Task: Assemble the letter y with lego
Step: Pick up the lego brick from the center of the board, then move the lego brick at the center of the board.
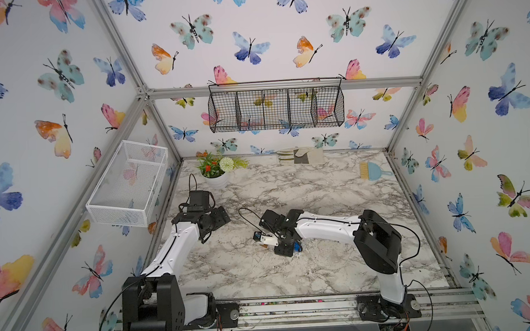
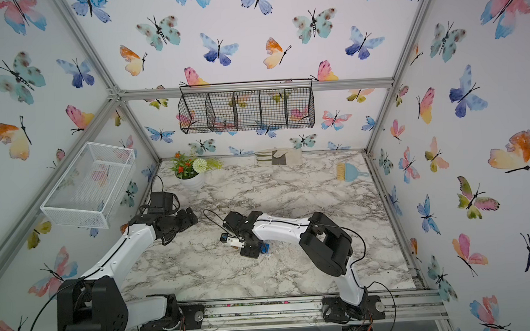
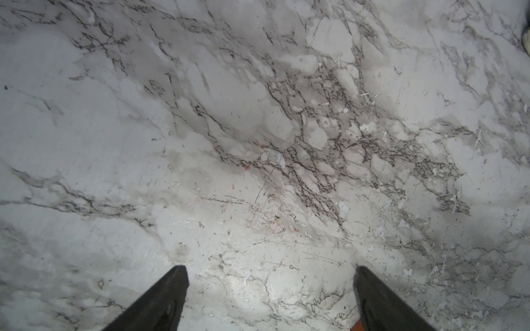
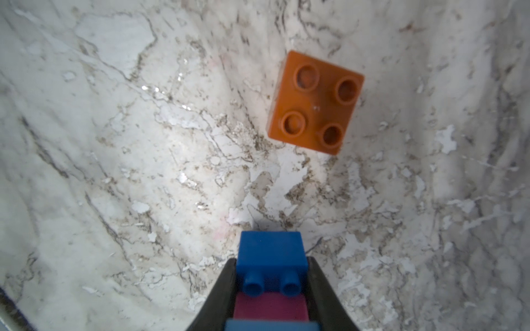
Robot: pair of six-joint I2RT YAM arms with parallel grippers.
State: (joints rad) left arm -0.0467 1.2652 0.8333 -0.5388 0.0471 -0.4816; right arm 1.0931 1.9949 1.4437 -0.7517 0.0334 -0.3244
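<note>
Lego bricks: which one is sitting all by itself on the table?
The orange brick. It lies alone on the marble table, studs up; the blue brick and pink brick are held in the right pincer.

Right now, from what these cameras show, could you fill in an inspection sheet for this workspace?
Surface: marble-patterned tabletop, scuffed and flaking.
Job's things: orange brick lies loose, studs up; blue brick, with pink brick behind it, gripped.
Clutter: flower pot, hand brush, folded cloth near the far edge.
Grippers: left gripper open over bare tabletop; right gripper shut on the blue brick.
Cables: black cable looping beside each wrist.
Surroundings: butterfly-print walls, black wire basket, white mesh basket.
</note>
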